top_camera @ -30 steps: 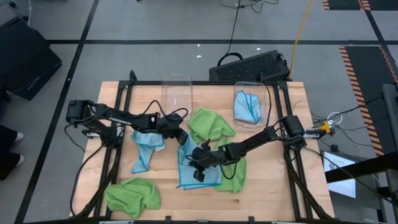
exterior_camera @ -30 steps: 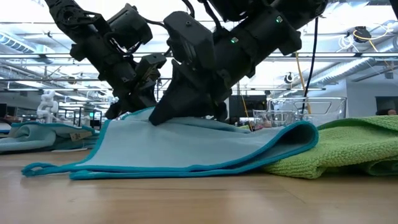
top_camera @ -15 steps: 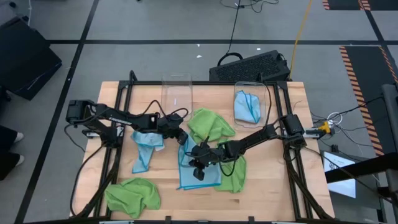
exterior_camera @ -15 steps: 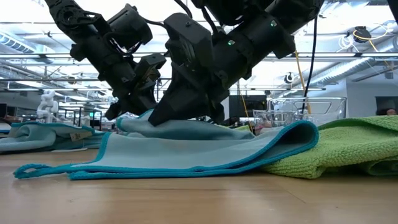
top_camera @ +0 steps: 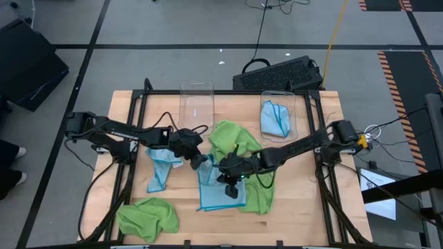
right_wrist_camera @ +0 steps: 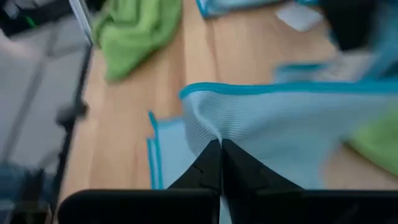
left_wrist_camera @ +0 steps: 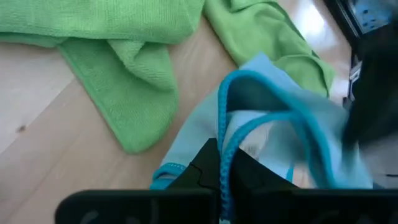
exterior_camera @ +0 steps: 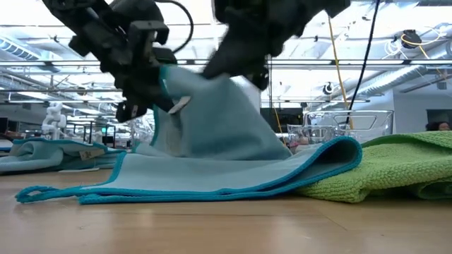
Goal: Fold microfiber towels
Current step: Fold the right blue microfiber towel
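Note:
A light blue microfiber towel with a teal hem lies mid-table, partly over a lime green towel. Both grippers are shut on its far part, which stands raised like a tent. Its near edge rests on the wood. My left gripper is at the towel's far left. My right gripper is over its middle. My left gripper pinches the towel's teal hem between its two fingers, slanting down from the table's left. The hem loops up out of the fingers and the cloth hangs slack below them. My right gripper pinches the light blue cloth just behind its hemmed edge, slanting down from the table's right. One layer or several, I cannot tell. The held part is lifted; the rest slopes down onto the table.
Other towels lie around: lime green at the centre far side and the near left, light blue at the left. Two clear bins stand at the far edge, the right one with a blue towel in it.
Both grippers have risen and drawn the light blue towel's far part up off the table into a peak. The right gripper rose more. The towel's near edge and the part on the green towel have stayed where they were.

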